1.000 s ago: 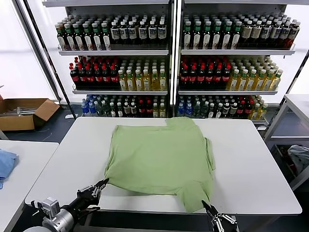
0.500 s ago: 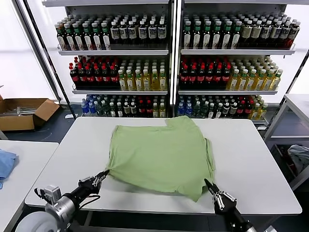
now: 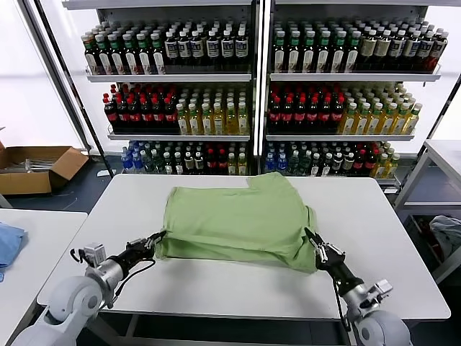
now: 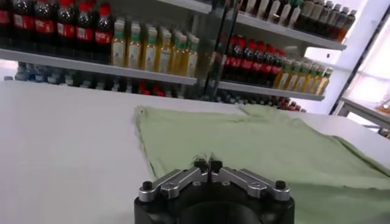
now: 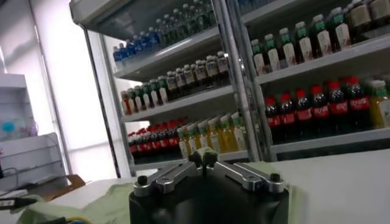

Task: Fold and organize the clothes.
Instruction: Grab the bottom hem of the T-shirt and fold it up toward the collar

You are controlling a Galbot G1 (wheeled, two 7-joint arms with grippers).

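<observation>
Far left on a side table: blue cloth [image 3: 9,244]. At the white table's [image 3: 374,223] near-left: left gripper [image 3: 156,238], jaws pinched closed on the near-left hem corner of the light green shirt [image 3: 238,220]. Shirt spread mid-table, near edge lifted and doubled back. At the near-right corner: right gripper [image 3: 311,239], jaws closed on the hem. Behind: shelves of bottles [image 3: 252,108].

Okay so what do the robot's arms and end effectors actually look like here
Both arms have light grey rounded shells with silver metal wrist sections. A thin black cable loops beside the left wrist. The left end effector and right end effector are black and slim, tapering to narrow tips. In the wrist views each has a black base and two silver linkage bars fixed with dark round bolts.
</observation>
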